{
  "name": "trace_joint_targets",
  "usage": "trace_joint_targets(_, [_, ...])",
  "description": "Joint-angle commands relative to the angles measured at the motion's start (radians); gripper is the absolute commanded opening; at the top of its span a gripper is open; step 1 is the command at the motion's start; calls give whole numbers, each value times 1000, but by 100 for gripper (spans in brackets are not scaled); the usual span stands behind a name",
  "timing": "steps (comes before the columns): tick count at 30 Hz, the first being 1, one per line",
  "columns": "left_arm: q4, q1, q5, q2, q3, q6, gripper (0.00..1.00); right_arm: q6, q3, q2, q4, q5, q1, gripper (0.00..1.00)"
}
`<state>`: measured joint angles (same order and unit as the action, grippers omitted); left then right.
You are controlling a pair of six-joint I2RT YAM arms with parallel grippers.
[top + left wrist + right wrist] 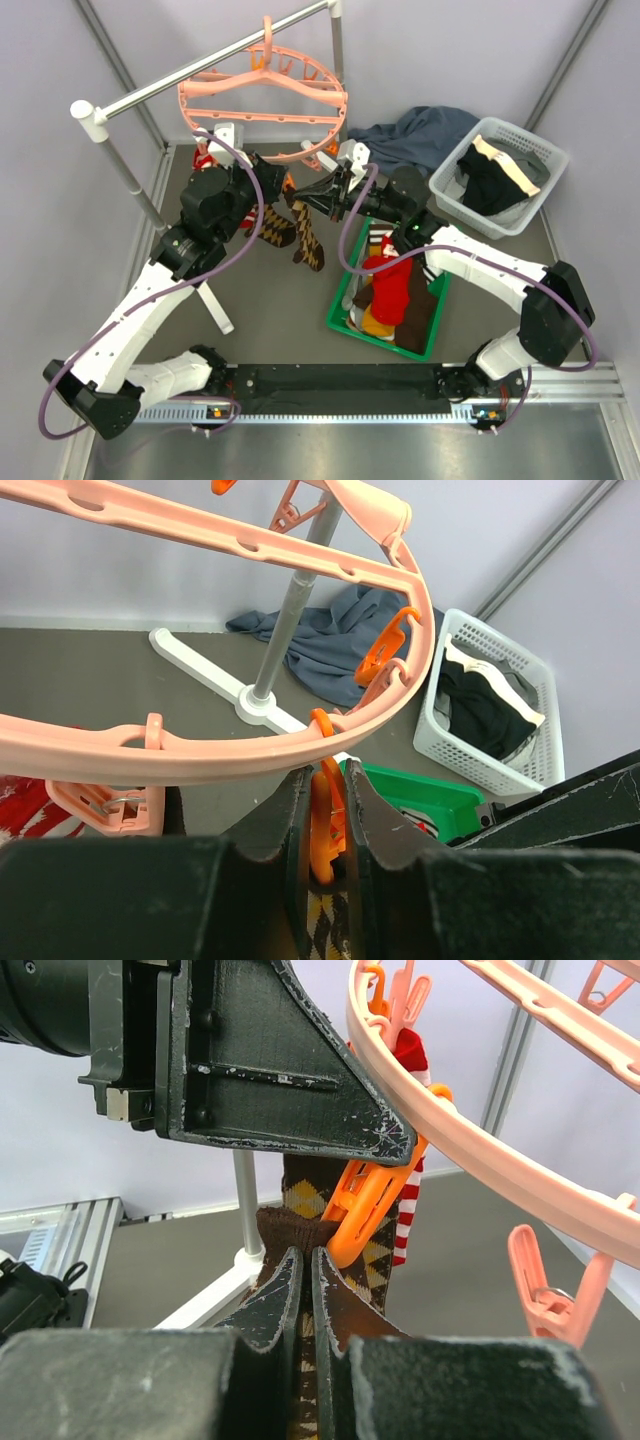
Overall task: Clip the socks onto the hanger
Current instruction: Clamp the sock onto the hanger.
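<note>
1. While both arms crowd the near rim of the hanger, upper centre of the top view, the L gripper and R gripper sit nose to nose just under it. An argyle sock dangles below them. More socks lie in the green bin, right of centre.
2. L wrist view: its fingers are pinched on an orange clip under the ring, bottom centre. L's job, I'd say, is to squeeze enough to gape the clip's mouth w/o twisting the ring.
3. R wrist view: the R fingers are closed tight on the sock's brown cuff, mid-frame, right against the clip's lower end. Can't tell if the cuff is in the mouth yet. R should prob. push it well in before L lets go, since a shallow bite could slip. A red-and-white striped sock hangs behind.
4. Surface & room, top view: dark grey matte tabletop and pale walls. The grey rail carries the hanger at upper left. A white basket and blue-grey cloth sit at upper right.
</note>
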<state>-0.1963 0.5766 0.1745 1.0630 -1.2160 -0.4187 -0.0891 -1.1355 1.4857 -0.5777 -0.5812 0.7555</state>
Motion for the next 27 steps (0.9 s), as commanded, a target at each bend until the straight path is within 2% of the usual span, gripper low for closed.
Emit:
trace_joint_targets(1, [50,2,-4,-6,18,-18,10,-12,-47,-42,-65,-25,7,0])
trace_joint_targets(9, [127,3,-59,11,27,-103,10,-14,-43,-35,-68,-12,7,0])
trace_joint_targets(20, [89,2,-67,-12,29,-104,11,40,-47,-44,-40,63,7,0])
trace_joint_targets(24, [78,2,-58,-12,32,-98,15,38,-55,-47,-42,60,7,1])
trace_joint_targets(27, [75,3,-59,-14,29,-95,25,37,-56,-53,-42,55,7,3])
